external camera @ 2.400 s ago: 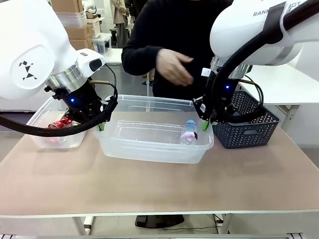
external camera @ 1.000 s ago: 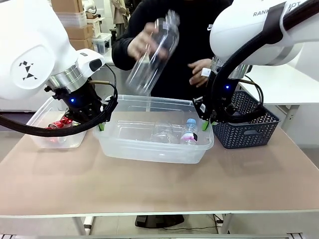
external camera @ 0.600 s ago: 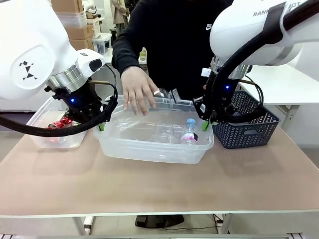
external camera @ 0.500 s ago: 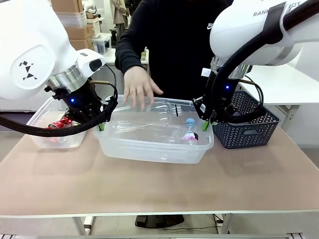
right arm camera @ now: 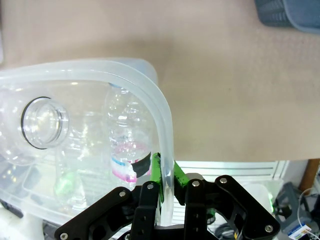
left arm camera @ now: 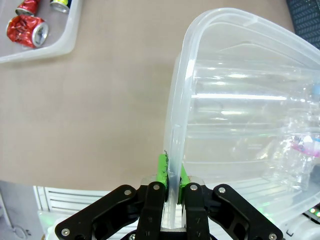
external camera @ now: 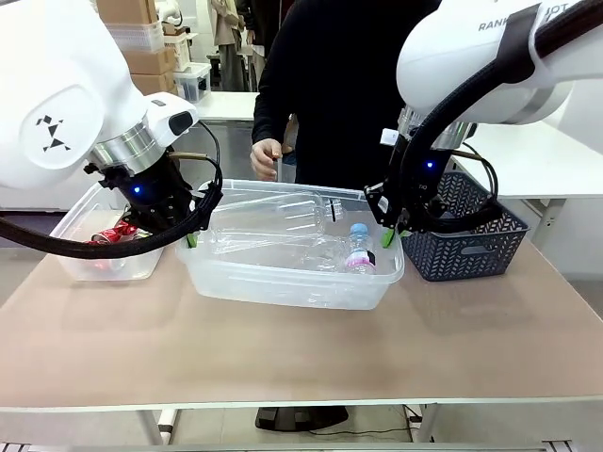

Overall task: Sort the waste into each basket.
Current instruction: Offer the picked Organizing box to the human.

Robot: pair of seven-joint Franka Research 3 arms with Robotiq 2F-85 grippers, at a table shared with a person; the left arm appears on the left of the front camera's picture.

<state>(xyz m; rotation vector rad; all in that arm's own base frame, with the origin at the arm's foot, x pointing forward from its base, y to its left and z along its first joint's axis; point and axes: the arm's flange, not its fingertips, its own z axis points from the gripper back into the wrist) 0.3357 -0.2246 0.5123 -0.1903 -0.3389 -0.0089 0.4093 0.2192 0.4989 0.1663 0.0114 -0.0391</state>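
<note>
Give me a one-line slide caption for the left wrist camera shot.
Left gripper clamps the rim of the clear tub holding plastic bottles; crushed red cans lie in another tub beyond.

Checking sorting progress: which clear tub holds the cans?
The small tub left of the large tub pinched by both claws; it holds red cans, the large one bottles.

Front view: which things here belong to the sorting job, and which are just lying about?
Job:
large clear tub, gripped by left hand and right hand
clear bottles
small tub
red cans
dark blue basket

Lying about:
cardboard boxes
</note>
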